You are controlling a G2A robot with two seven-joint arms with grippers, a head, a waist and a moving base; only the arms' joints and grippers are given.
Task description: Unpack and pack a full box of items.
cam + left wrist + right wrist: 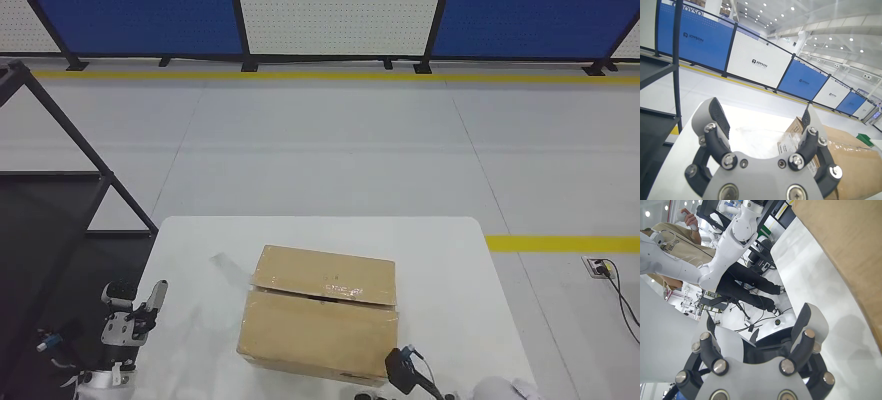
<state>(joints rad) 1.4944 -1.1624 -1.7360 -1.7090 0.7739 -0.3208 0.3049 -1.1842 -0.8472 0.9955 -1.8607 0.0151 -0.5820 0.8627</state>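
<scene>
While the cardboard box (320,318) sits shut, left end effector (762,113) and right end effector (758,317) gape wide.

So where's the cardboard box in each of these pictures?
Top view: the box sits mid-table, toward the near edge.
Left wrist view: the box lies just beyond the left gripper, partly behind one of its jaws.
Right wrist view: the box shows as a tan wall beside the right gripper.
Shared landmark: the white table under it.
</scene>
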